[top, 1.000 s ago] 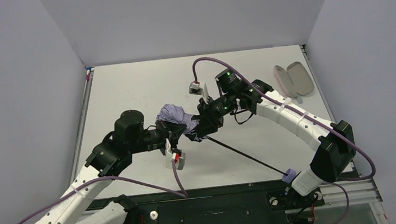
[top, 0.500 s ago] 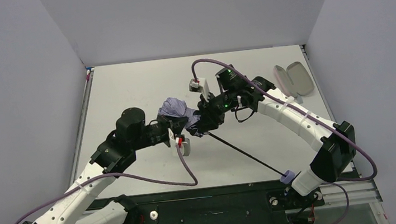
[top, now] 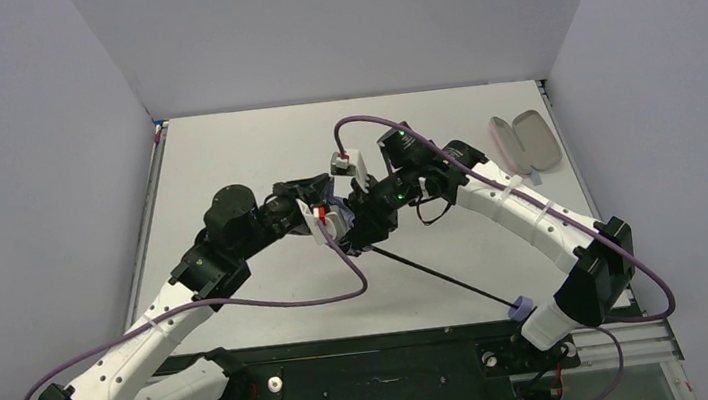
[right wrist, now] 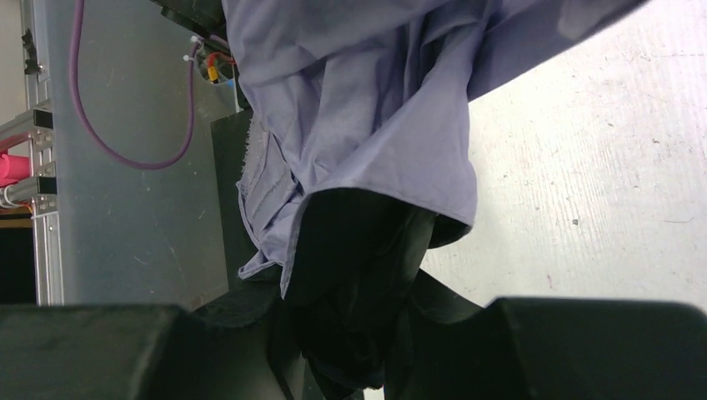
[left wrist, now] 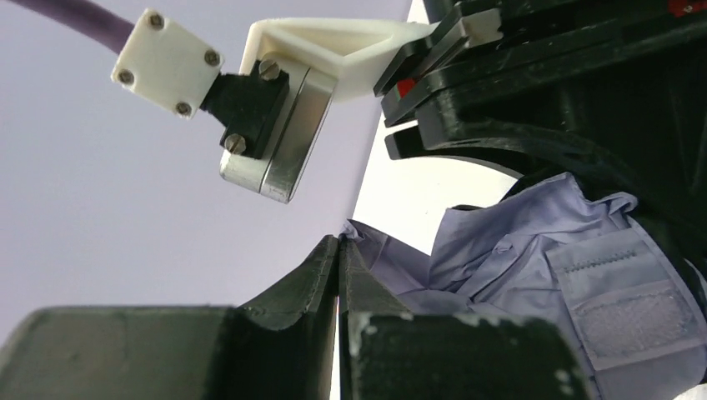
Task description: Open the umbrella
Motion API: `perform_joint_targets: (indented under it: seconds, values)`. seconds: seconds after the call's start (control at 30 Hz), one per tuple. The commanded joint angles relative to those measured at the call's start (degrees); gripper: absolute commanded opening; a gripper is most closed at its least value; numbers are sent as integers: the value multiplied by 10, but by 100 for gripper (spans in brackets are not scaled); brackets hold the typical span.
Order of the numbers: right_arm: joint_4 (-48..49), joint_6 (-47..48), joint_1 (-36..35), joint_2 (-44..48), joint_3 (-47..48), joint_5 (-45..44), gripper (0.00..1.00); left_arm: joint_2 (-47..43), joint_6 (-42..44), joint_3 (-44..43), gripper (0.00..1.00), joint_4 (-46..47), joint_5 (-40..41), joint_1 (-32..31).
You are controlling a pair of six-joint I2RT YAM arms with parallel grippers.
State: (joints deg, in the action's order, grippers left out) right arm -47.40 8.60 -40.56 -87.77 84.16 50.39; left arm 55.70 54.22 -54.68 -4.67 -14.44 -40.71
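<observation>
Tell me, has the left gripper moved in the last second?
Yes. The left gripper has swung up and toward the back wall, ending closer to the case.

Even, diffuse light fills the overhead view; the pale bench (top: 254,151) is bright without glare, and the arms throw only soft, faint shadows beneath them. That view is sharp across its whole width, with slight bending of straight lines near the edges. In the left wrist view the backlit wall looks washed out, the near black fingers (left wrist: 325,283) are dark and soft, and the lavender cloth (left wrist: 534,250) is crisp. The right wrist view is dim at the bottom, its close black parts blurred and featureless.
</observation>
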Motion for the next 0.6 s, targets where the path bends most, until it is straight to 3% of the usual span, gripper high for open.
perform_joint_targets:
  seconds: [0.0,0.27,0.37,0.4,0.47,0.57]
  values:
    - [4,19,0,18,13,46,0,-8,-31,-26,0,49,42,8]
    - [2,46,11,29,16,31,0,-23,-28,-24,0,-35,35,18]
    - [2,55,18,32,23,25,0,-12,-93,-53,25,-53,41,35]
    - [3,57,24,33,27,22,0,-6,-111,-69,39,-58,34,54]
    - [3,59,34,33,33,16,0,5,-171,-95,56,-65,15,89]
    - [4,66,53,34,42,2,0,20,-274,-125,71,-63,-23,159]
